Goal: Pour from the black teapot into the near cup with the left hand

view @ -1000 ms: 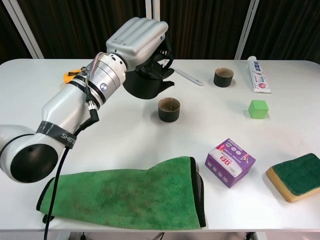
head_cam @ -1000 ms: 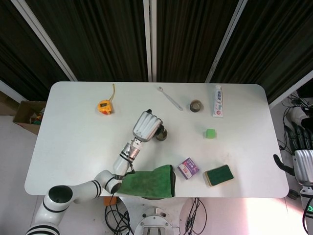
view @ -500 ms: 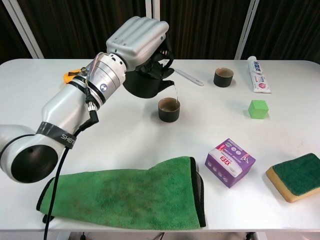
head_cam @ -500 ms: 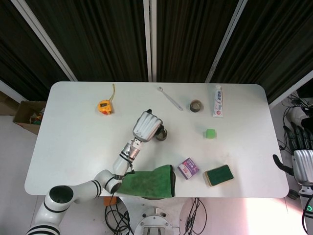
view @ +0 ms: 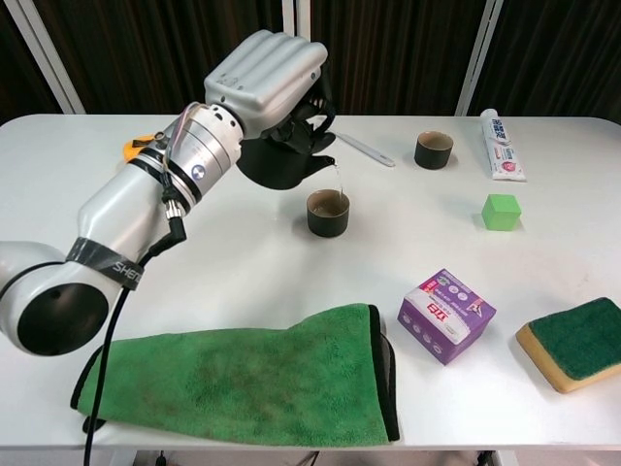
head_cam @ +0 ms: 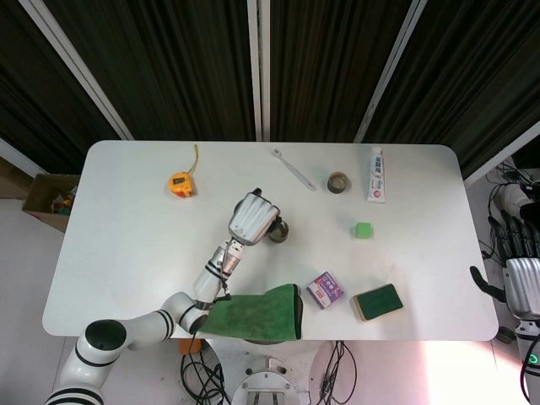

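Note:
My left hand (view: 264, 73) (head_cam: 252, 217) grips the black teapot (view: 287, 155) and holds it in the air, tilted spout-down to the right. A thin stream runs from the spout into the near cup (view: 328, 212) (head_cam: 279, 233), a dark cup standing just right of and below the pot. From above, the hand hides most of the teapot. The far cup (view: 433, 149) (head_cam: 339, 181) stands further back to the right. My right hand (head_cam: 521, 278) hangs off the table's right edge in the head view; whether its fingers hold anything is not clear.
A green towel (view: 252, 374) lies along the near edge. A purple box (view: 445, 315), a green-topped sponge (view: 574, 340), a green cube (view: 501, 210), a toothpaste tube (view: 500, 144), a toothbrush and a yellow tape measure (head_cam: 181, 183) lie around.
The teapot has tipped further toward the near cup and liquid now streams from its spout; one second ago no stream showed. The left hand shifted only slightly.

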Controlling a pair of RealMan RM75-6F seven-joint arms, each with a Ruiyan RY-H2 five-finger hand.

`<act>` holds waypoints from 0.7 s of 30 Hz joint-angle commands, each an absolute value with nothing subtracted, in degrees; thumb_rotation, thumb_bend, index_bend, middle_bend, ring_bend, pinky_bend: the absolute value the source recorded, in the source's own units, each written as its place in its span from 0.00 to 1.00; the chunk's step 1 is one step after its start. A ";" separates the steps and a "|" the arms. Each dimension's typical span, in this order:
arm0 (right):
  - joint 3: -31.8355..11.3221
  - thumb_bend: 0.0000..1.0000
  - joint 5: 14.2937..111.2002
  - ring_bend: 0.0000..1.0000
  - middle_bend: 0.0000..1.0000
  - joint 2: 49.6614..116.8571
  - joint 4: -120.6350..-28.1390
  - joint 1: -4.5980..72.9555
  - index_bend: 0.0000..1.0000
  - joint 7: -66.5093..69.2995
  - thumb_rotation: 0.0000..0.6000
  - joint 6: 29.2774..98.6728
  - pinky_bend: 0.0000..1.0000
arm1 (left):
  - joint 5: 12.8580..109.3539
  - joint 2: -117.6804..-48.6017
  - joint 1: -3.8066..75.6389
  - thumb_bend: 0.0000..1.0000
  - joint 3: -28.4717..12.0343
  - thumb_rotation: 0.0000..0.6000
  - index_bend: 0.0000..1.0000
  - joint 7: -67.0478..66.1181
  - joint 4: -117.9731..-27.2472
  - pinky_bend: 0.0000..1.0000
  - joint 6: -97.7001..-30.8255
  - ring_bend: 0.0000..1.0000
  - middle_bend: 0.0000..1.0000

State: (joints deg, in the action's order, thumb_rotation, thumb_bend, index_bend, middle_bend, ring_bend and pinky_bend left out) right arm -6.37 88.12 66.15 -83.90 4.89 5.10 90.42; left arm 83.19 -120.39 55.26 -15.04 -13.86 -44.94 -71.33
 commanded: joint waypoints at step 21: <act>-6.38 0.22 88.03 0.00 0.00 66.05 -84.15 4.89 0.00 4.65 1.00 90.41 0.00 | 84.82 -120.32 55.28 0.28 -13.73 1.00 1.00 -14.39 -42.84 0.61 -72.42 1.00 1.00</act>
